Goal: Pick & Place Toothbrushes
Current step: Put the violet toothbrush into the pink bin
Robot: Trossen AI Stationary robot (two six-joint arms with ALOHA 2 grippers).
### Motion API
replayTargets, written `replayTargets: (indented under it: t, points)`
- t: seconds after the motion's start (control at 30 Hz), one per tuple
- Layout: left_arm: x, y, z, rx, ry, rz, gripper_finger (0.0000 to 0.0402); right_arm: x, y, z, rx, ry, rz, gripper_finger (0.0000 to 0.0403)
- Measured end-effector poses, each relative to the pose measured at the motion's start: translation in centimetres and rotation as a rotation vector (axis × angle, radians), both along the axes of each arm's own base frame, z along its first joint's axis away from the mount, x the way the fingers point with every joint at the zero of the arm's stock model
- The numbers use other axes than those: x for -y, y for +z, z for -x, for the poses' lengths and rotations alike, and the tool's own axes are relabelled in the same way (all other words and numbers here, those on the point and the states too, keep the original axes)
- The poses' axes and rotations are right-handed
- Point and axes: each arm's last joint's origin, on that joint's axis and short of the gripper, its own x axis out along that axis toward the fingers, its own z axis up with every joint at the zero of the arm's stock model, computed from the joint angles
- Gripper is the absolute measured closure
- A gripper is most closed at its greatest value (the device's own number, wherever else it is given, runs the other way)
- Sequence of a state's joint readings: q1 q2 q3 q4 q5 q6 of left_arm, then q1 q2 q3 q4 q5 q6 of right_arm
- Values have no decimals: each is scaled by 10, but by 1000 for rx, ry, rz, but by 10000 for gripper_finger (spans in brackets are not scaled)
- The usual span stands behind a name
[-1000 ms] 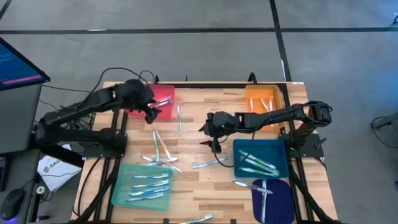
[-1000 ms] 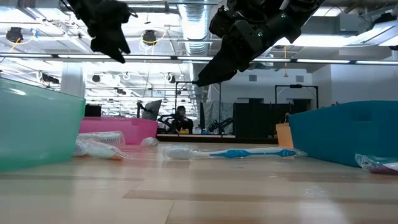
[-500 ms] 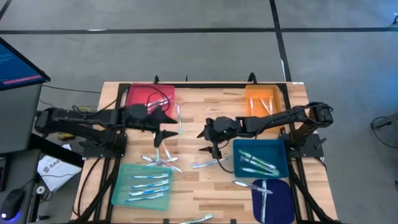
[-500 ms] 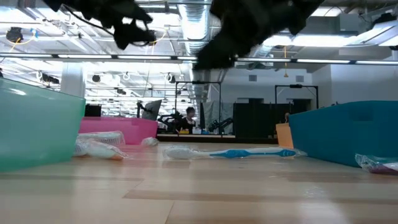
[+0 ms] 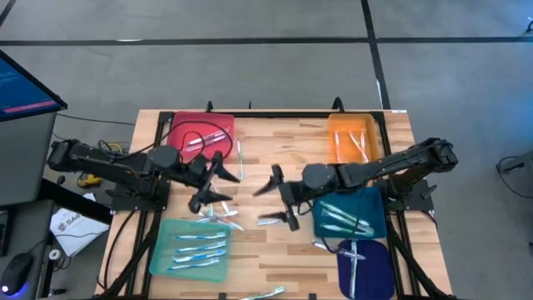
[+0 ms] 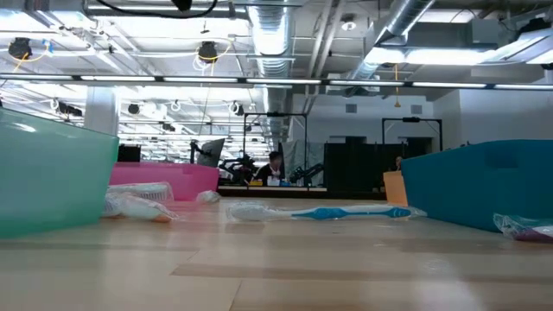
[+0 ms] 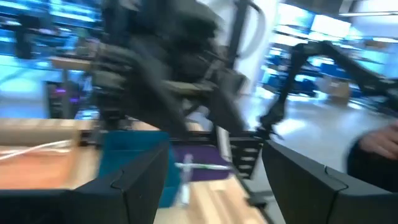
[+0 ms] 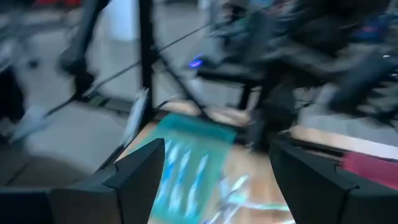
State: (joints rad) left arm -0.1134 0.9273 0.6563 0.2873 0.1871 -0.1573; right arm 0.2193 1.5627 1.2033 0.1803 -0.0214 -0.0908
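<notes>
My left gripper [image 5: 211, 177] and right gripper [image 5: 279, 198] both hang partly open and empty over the table's [image 5: 266, 250] middle, bare wood between them. Loose toothbrushes [image 5: 215, 212] lie below my left, near the teal tray's [image 5: 158, 250] edge.

Wood table [image 5: 275, 142] w/ red, orange, teal, blue, purple trays plus loose toothbrushes [image 5: 218, 210] mid-table.

No legible text or labels on the trays

Overhead camera, level tabletop camera, two wrist cameras
</notes>
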Motion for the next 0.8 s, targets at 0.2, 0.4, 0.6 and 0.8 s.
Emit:
replayTargets:
  t: [0.2, 0.4, 0.6, 0.8]
  points:
    - [8, 5, 8, 45, -124, -39, 147, -5, -4, 1, -85, -12, -11, 117]
    - [8, 7, 11, 57, -133, -47, 147, -22, -3, 5, -62, 41, -12, 117]
    - [8, 7, 12, 50, -131, -47, 147, -41, -1, 10, -46, 94, -24, 117]
    - [8, 1, 10, 23, -133, -41, 147, -45, 2, 11, -10, 104, -25, 117]
